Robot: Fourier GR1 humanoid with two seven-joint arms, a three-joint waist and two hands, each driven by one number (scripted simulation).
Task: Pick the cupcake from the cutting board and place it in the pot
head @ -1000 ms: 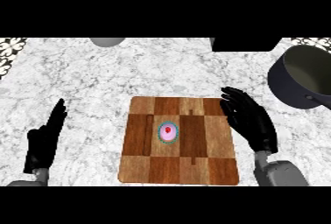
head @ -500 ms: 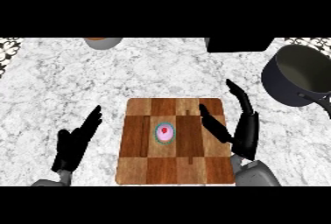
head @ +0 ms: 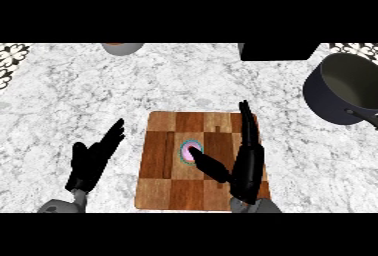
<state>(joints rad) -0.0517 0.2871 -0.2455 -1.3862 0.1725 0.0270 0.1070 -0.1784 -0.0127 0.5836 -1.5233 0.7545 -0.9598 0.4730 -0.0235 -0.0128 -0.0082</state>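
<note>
Looking down at the marble counter (head: pixel 88 90), I see the cupcake (head: pixel 190 150) sitting near the middle of the wooden cutting board (head: pixel 159 165), its pink top ringed by a teal wrapper. My right hand (head: pixel 247 165) lies over the right part of the board, turned edge-on, with the fingers held straight and pointing away from me along the board's right side. My thumb (head: pixel 210 167) sticks out to the left and its tip reaches over the middle of the cupcake's top; whether it actually touches the top or just overlaps it from above, I cannot tell. Nothing is curled round the cupcake, so this hand is open and holds nothing.

My left hand (head: pixel 92 162) is over the bare counter just left of the board, apart from it. Its fingers are straight and a little spread, slanting up and to the right, and it grips nothing either.

The pot (head: pixel 347 90) stands at the far right of the counter, well apart from the board, a dark grey vessel with a paler inside, tilted in my view so that I look into its mouth. A handle juts from its lower right side. At the far edge of the counter a grey round thing (head: pixel 122 48) shows only in part, and a black block (head: pixel 277 51) sits further right, near the pot.
</note>
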